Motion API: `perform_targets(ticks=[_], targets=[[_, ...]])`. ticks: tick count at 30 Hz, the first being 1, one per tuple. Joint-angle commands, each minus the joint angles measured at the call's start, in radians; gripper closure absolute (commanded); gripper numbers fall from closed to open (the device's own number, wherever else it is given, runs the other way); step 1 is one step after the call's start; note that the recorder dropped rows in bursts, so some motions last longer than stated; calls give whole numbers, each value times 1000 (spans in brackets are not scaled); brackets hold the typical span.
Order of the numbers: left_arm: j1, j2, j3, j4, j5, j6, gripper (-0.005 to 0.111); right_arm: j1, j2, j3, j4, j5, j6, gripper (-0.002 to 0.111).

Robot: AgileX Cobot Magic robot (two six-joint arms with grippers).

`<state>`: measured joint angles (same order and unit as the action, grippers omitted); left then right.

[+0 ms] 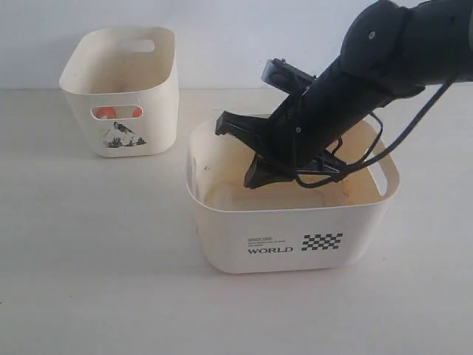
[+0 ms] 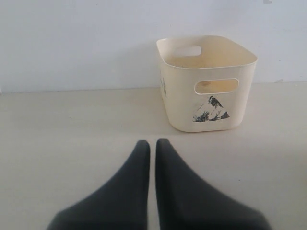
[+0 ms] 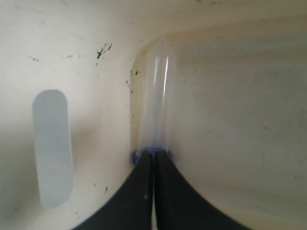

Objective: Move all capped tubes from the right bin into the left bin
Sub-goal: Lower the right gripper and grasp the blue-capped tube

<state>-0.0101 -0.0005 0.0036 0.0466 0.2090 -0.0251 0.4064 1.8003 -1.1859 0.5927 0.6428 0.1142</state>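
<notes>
My right gripper (image 1: 255,177) reaches down inside the right bin (image 1: 222,237), the cream one marked "WORLD". In the right wrist view the right gripper (image 3: 153,154) has its fingers pressed together, tips at the blue-ringed end of a clear tube (image 3: 154,105) that lies along the bin's inner corner. No orange-red cap shows on that tube. The left bin (image 1: 159,96) stands at the back left, and something orange-red (image 1: 111,112) shows through its handle slot. My left gripper (image 2: 152,143) is shut and empty above the table, facing the left bin (image 2: 177,96).
The right arm's cable loops over the right bin's opening. The bin wall (image 3: 240,96) is stained and speckled, with an oval handle cut-out (image 3: 52,148) beside the tube. A white wall backs the pale table (image 1: 89,244).
</notes>
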Motion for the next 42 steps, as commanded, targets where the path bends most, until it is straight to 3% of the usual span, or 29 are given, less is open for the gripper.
perform_targets(ticks=[1, 15, 19, 24, 34, 42], targets=[[0, 0, -4, 2, 1, -10, 102, 13, 53, 0, 87, -12, 31, 109], [0, 0, -4, 2, -2, -10, 102, 46, 135, 0, 183, -102, -41, 107], [0, 0, -4, 2, -2, -10, 102, 75, 146, 0, 188, -134, -39, 92], [0, 0, -4, 2, 1, -10, 102, 81, 166, 0, 220, -166, -17, 60], [0, 0, -4, 2, 1, -10, 102, 81, 166, 0, 215, -209, -15, 59], [0, 0, -4, 2, 1, -10, 102, 81, 166, 0, 179, -143, -20, 60]])
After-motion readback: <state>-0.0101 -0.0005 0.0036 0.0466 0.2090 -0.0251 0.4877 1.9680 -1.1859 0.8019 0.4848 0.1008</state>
